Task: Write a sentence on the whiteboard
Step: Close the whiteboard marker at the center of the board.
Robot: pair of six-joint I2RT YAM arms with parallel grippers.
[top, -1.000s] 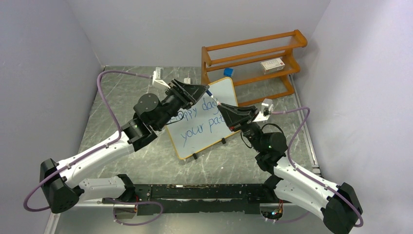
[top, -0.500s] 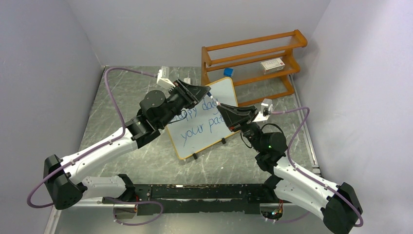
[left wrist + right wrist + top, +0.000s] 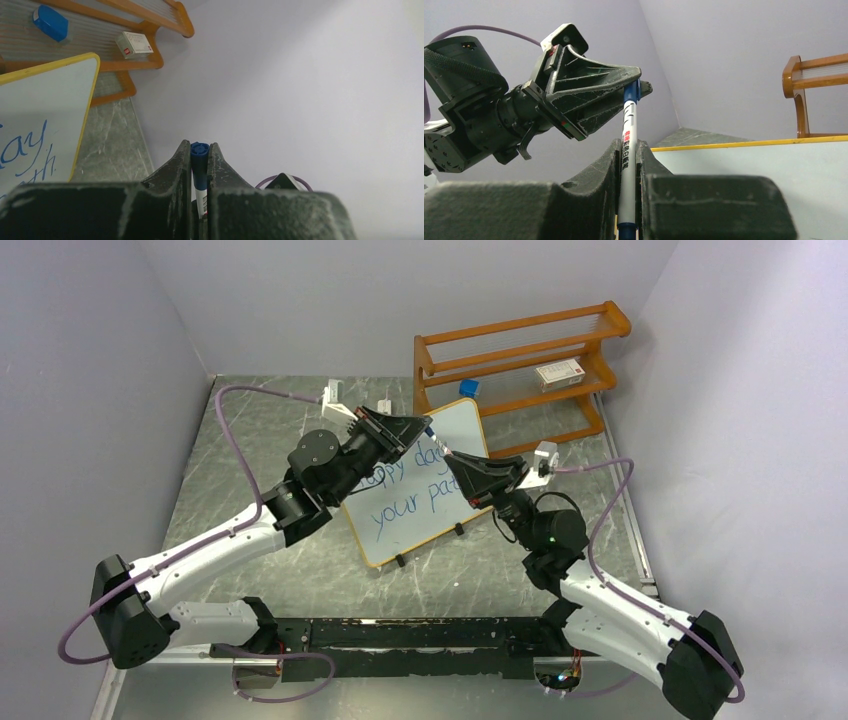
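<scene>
**Marker (image 3: 629, 125) clamped at both ends above whiteboard (image 3: 462, 425)**
The blue cap (image 3: 200, 149) is pinched by the left tool (image 3: 200, 150) and the slim white barrel by the right tool (image 3: 627, 147). The wood-framed, round-cornered board with its blue handwritten sentence (image 3: 405, 502) rests on the marbled grey bench (image 3: 250, 460).

We record even, diffuse overhead light, moderately bright, with a cool lilac cast on the walls (image 3: 400, 300). Shadows on the table (image 3: 230, 480) are faint and soft-edged. In the left wrist view the wall runs near-white. The housings of the left gripper (image 3: 200, 147) and right gripper (image 3: 628, 145) read dark and grainy; the marker (image 3: 628, 132) print is sharp.
</scene>
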